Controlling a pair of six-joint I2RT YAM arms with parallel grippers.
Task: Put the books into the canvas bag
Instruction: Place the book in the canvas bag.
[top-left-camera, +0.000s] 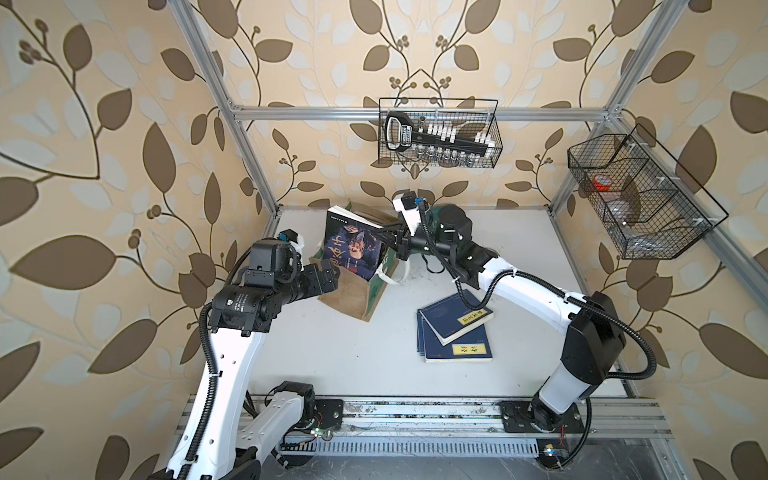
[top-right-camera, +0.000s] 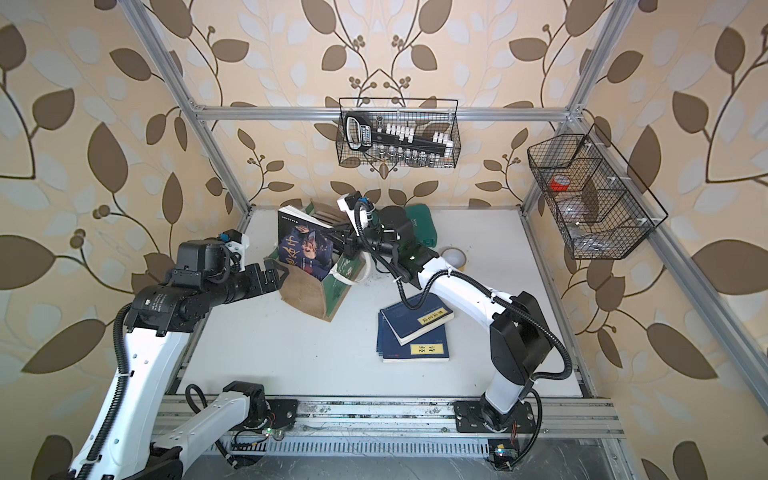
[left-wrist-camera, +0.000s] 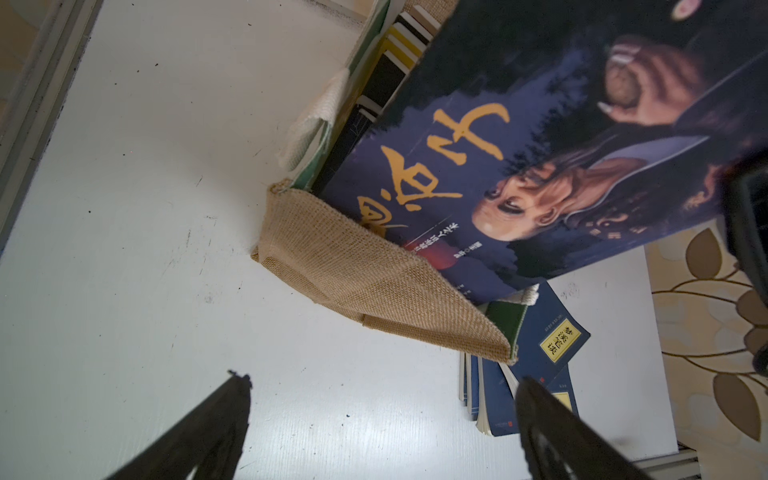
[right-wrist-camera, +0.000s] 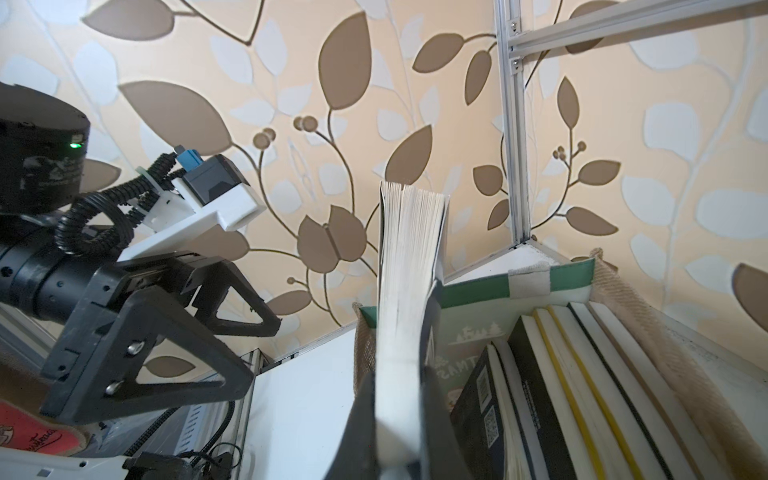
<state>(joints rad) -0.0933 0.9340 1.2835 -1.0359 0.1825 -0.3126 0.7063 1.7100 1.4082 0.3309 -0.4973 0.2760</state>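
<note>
The canvas bag (top-left-camera: 351, 297) (top-right-camera: 305, 297) stands at the back left of the table, its burlap end (left-wrist-camera: 365, 282) facing my left gripper. My right gripper (top-left-camera: 384, 237) (right-wrist-camera: 399, 415) is shut on a dark blue book (top-left-camera: 353, 245) (top-right-camera: 305, 245) (left-wrist-camera: 540, 166) with a face and yellow characters on its cover. The book hangs tilted with its lower part inside the bag's mouth. Several books (right-wrist-camera: 582, 395) stand upright inside. A stack of navy books (top-left-camera: 453, 332) (top-right-camera: 415, 332) with yellow labels lies on the table. My left gripper (top-left-camera: 330, 277) (left-wrist-camera: 382, 380) is open beside the bag, holding nothing.
A green tool case (top-right-camera: 419, 224) and a tape roll (top-right-camera: 455, 255) sit behind my right arm. A wire basket (top-left-camera: 440, 133) of small bottles hangs on the back wall, and another wire basket (top-left-camera: 636, 195) hangs at the right. Aluminium frame posts stand at the table's corners.
</note>
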